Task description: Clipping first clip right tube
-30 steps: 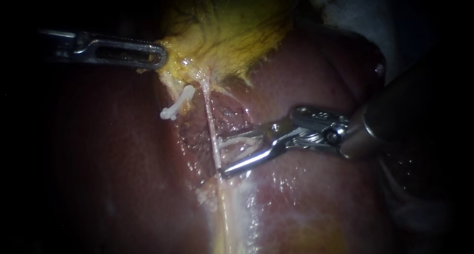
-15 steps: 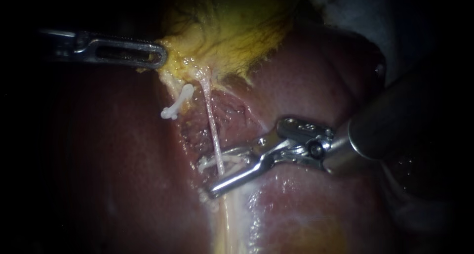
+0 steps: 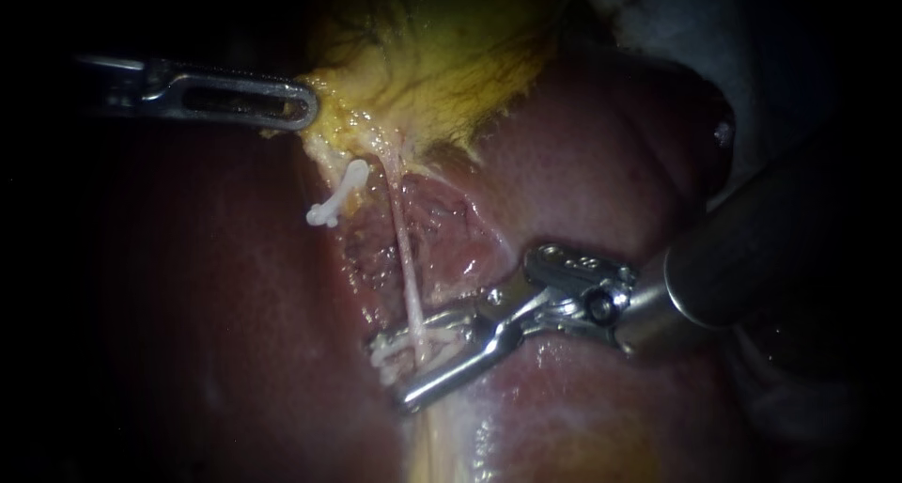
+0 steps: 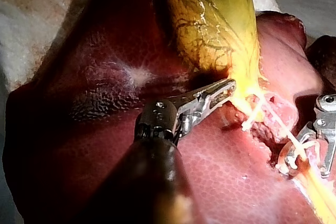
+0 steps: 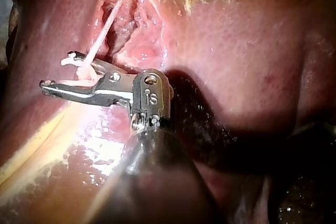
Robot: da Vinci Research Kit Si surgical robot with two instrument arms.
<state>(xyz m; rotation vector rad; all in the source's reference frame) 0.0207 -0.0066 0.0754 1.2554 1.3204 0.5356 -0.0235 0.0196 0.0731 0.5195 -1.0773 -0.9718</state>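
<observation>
A thick dark shaft enters from the right, closest to the camera, and narrows to a silver hinge. This is the right instrument [image 3: 393,370]. Its two slim jaws reach leftward over the wet, red-brown liver [image 3: 583,163]. The jaws are open in a V, with an open white clip [image 3: 390,350] held between them. The clip sits around the right tube [image 3: 404,257], a thin pale strand that passes between the jaws. The wrist view shows the strand meeting the clip just inside the jaw tips.

From the clip, the right tube runs up and away across a raw, pink patch of liver bed toward the gallbladder. Just to the left of it, partway up, a second white clip [image 3: 338,196] sits on a separate strand of tissue, well apart from the right instrument.

Farther back, the left instrument [image 3: 299,105] comes in from the left. Its slotted jaws are closed on the lower edge of the gallbladder [image 3: 442,60], pinching the yellow tissue where the strands begin. The yellow gallbladder, marked with dark branching lines, rises behind into shadow.
</observation>
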